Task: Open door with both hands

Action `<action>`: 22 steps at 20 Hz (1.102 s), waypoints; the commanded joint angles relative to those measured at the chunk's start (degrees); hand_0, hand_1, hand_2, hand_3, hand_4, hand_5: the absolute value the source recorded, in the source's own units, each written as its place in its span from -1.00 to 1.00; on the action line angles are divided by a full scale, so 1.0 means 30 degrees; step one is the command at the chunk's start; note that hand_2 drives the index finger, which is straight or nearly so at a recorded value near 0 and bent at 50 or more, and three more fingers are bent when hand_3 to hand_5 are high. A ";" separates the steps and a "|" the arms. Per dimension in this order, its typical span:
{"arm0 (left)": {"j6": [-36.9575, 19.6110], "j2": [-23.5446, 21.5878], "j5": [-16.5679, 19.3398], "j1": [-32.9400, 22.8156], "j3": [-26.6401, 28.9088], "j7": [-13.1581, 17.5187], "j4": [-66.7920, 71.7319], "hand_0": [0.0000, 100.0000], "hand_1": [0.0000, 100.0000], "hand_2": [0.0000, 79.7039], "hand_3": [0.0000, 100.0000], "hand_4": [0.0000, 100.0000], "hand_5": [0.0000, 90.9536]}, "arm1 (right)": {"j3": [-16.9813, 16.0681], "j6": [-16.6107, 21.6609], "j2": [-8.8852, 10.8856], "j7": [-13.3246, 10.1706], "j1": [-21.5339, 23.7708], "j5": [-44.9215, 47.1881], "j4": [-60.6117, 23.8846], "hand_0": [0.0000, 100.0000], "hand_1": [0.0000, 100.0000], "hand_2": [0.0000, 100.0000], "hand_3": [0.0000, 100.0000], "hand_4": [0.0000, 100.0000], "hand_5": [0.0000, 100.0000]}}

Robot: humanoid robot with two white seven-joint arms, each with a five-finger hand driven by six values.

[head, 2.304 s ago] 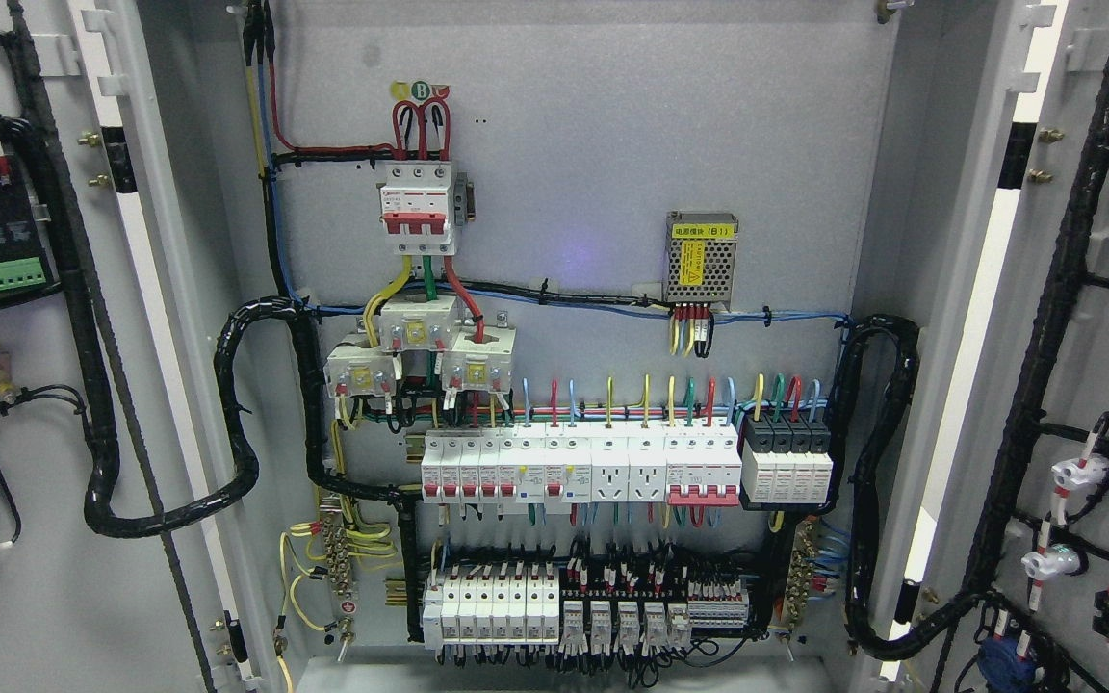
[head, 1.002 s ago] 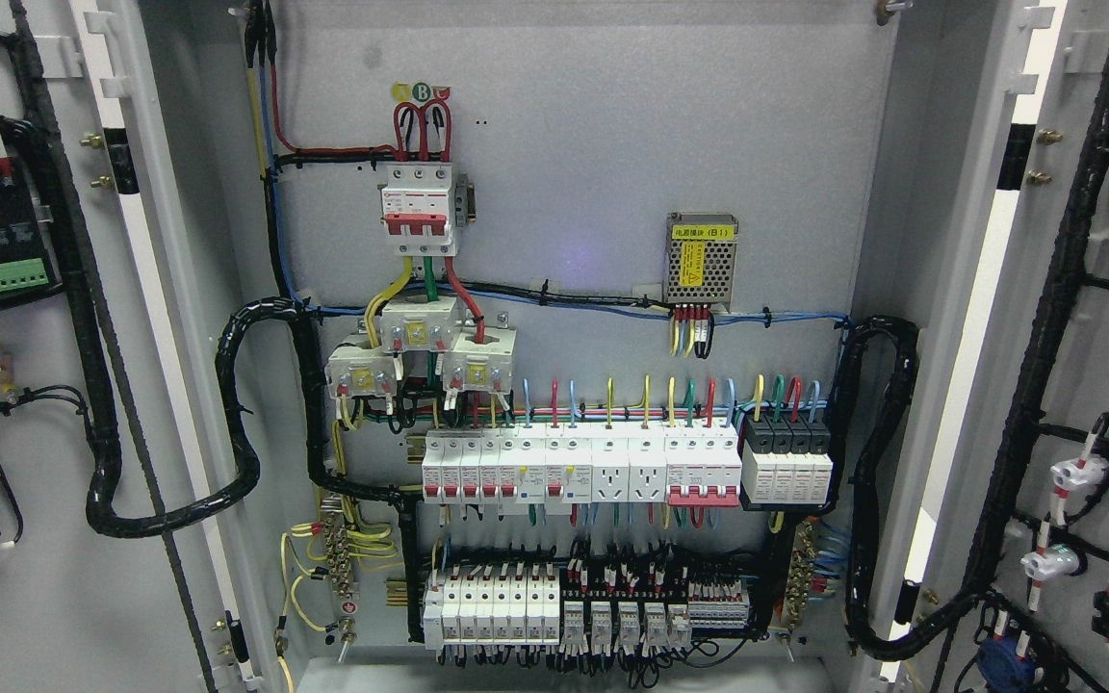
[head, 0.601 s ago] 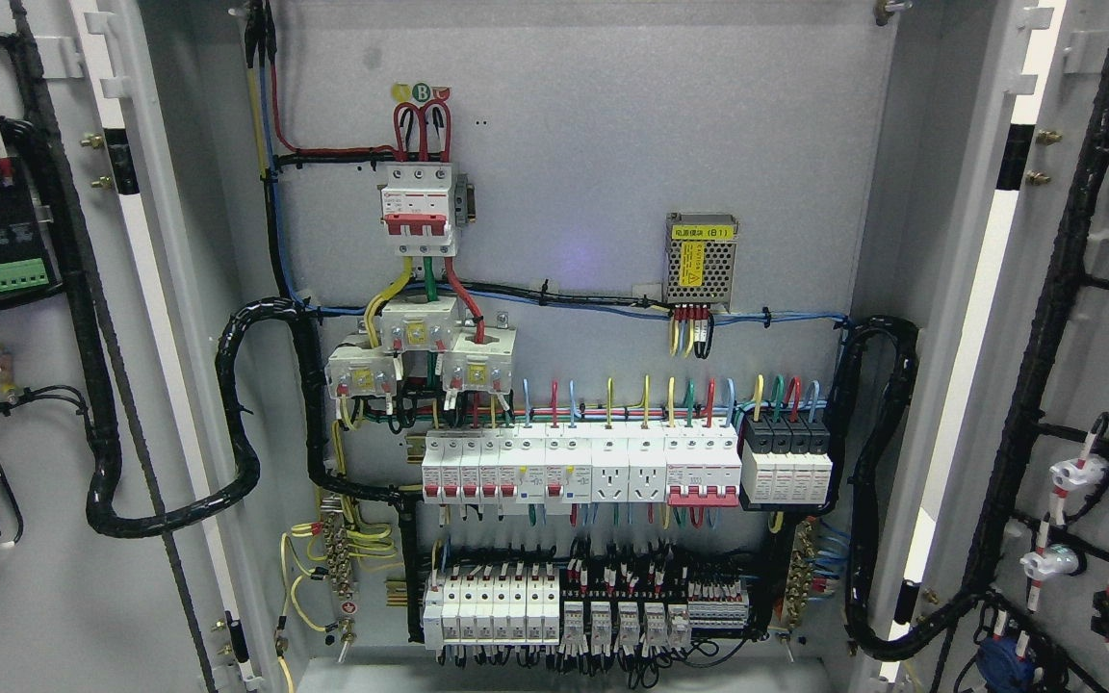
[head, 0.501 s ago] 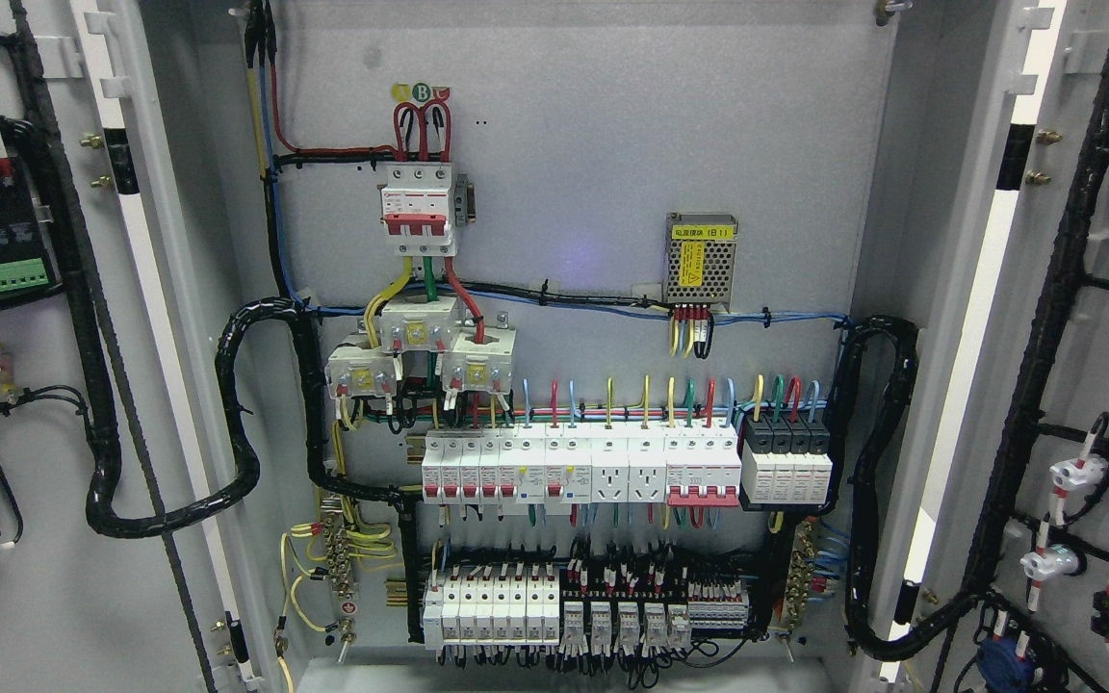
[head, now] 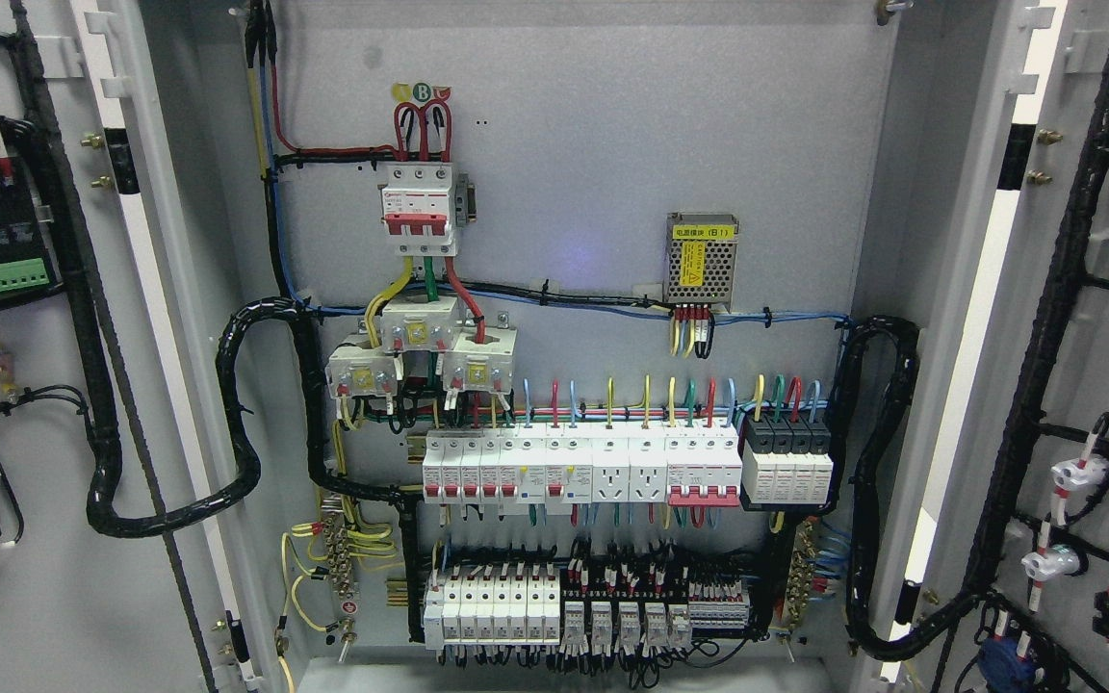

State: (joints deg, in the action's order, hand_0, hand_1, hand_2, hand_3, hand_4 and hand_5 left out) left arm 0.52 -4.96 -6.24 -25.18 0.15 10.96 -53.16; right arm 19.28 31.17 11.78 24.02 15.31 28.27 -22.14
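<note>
No part of the robot's body is in view

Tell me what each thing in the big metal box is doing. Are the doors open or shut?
Left door: swung wide open, its inner side showing.
Right door: swung wide open too.
Metal box: open, all its insides in view.
Thick black cables: looped from the box to each door, hanging slack.
Switches: in rows; on or off is too small to tell.
Robot hands: not in the picture.

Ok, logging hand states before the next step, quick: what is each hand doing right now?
Left hand: not in view, so its state cannot be told.
Right hand: not in view either.
</note>
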 commanded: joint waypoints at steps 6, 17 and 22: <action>-0.0174 0.2180 0.0440 0.5197 0.0066 -0.0137 1.4055 -1.00 -1.00 -1.00 -1.00 -1.00 -1.00 | 0.0282 -0.5492 -0.2666 -0.2294 -0.2728 -0.3003 0.8143 -0.23 -1.00 -1.00 -1.00 -1.00 -1.00; -0.0174 0.2269 0.0411 0.5962 0.0944 -0.0137 1.6578 -1.00 -1.00 -1.00 -1.00 -1.00 -1.00 | 0.0371 -1.0035 -0.3457 -0.2701 -0.4194 -0.4322 0.8085 -0.23 -1.00 -1.00 -1.00 -1.00 -1.00; -0.0174 0.2269 0.0352 0.5962 0.1442 -0.0137 1.6696 -1.00 -1.00 -1.00 -1.00 -1.00 -1.00 | 0.0488 -1.0243 -0.4043 -0.4255 -0.4370 -0.4529 0.8114 -0.23 -1.00 -1.00 -1.00 -1.00 -1.00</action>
State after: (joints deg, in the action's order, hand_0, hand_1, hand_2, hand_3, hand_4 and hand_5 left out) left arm -0.01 -0.66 -5.08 -8.02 1.74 10.31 -12.04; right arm 20.35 0.88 2.50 13.13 3.24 16.30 -1.23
